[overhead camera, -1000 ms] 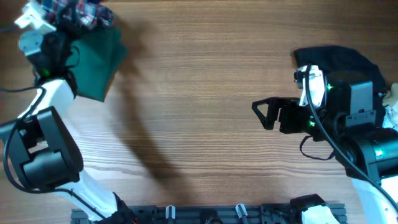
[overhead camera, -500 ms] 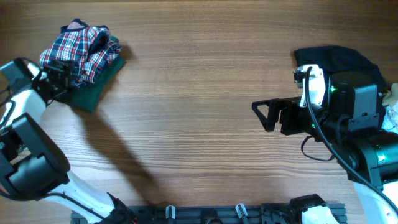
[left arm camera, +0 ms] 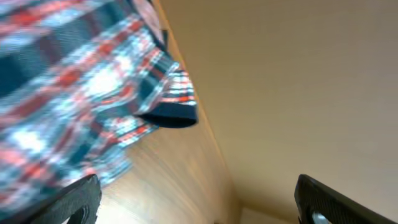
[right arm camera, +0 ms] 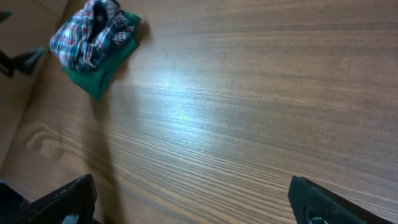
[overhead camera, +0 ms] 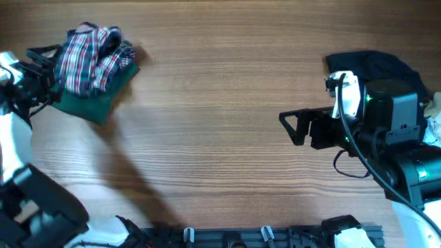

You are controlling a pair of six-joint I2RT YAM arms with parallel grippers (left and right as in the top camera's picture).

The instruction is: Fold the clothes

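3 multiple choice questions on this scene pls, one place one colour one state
1. Where on the table is the plaid garment? A far left corner B centre C near right corner
2. What colour is the lower garment? A yellow B dark green C white
3. Left gripper: how do its jaws stand? A shut on the plaid B shut, empty C open, empty
1 A: overhead shows it there. 2 B: green shows beneath the plaid. 3 C: they stand wide apart, nothing between.
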